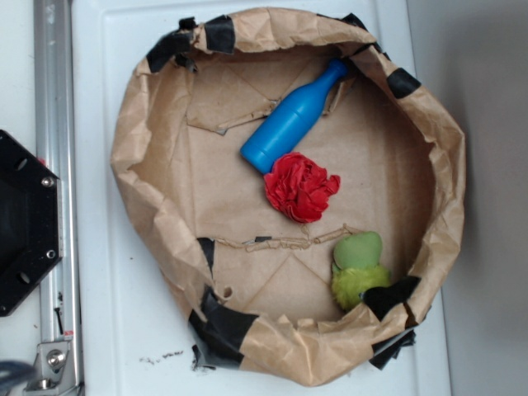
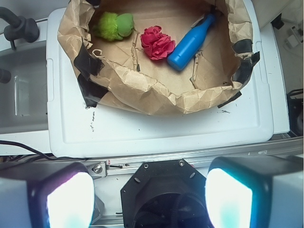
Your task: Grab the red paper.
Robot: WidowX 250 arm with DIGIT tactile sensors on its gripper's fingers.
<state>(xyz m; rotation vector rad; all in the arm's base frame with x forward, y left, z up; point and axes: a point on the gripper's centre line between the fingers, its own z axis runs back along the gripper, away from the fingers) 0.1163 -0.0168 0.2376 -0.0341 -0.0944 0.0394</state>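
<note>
The red paper [image 1: 300,187] is a crumpled, ruffled wad lying near the middle of a brown paper basin [image 1: 148,115]. It touches the base of the blue bottle [image 1: 293,118]. The wrist view shows the red paper [image 2: 157,42] far ahead near the top, between the bottle [image 2: 191,43] and a green fuzzy toy [image 2: 114,25]. My gripper [image 2: 149,199] is open, its bright pads [image 2: 70,202] wide apart with nothing between them. It hovers high over the black robot base [image 2: 166,190], well short of the basin. The exterior view does not show the gripper.
The basin's crumpled wall, patched with black tape [image 1: 219,326], rings all three objects on a white tray [image 1: 99,247]. The green toy [image 1: 360,271] lies against the basin's lower right wall. A metal rail [image 1: 54,165] and the black base plate [image 1: 25,223] flank the left.
</note>
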